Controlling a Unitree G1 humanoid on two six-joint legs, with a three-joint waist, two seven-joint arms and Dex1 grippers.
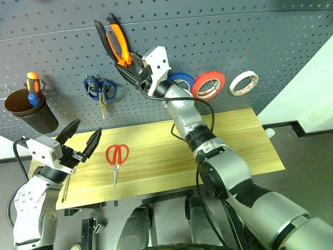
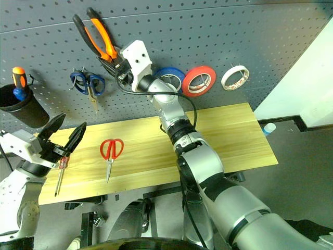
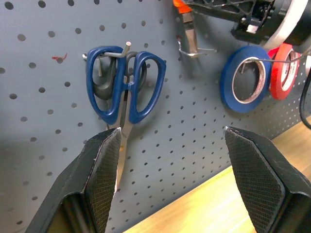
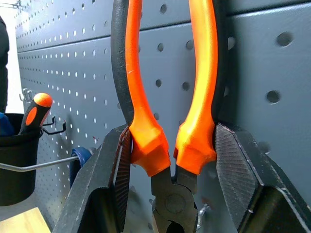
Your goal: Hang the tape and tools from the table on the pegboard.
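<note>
My right gripper (image 4: 172, 165) is shut on the orange-and-black pliers (image 1: 117, 42), just above their pivot. It holds them against the dark grey pegboard (image 1: 250, 36) with the handles pointing up. Their nose is beside a wire hook (image 3: 195, 49); I cannot tell whether it rests on it. The whitish tape (image 1: 244, 83) hangs on the pegboard at the right. Red-handled scissors (image 1: 117, 155) lie on the wooden table (image 1: 239, 140). The red-handled screwdriver (image 2: 61, 170) lies near the table's left end, under my left gripper (image 1: 79, 137). That gripper is open and empty.
Blue scissors (image 3: 124, 87), a blue tape roll (image 1: 182, 80) and a red tape roll (image 1: 208, 85) hang on the pegboard. A dark cup (image 1: 28, 110) with an orange-and-blue screwdriver (image 1: 33, 86) hangs at the left.
</note>
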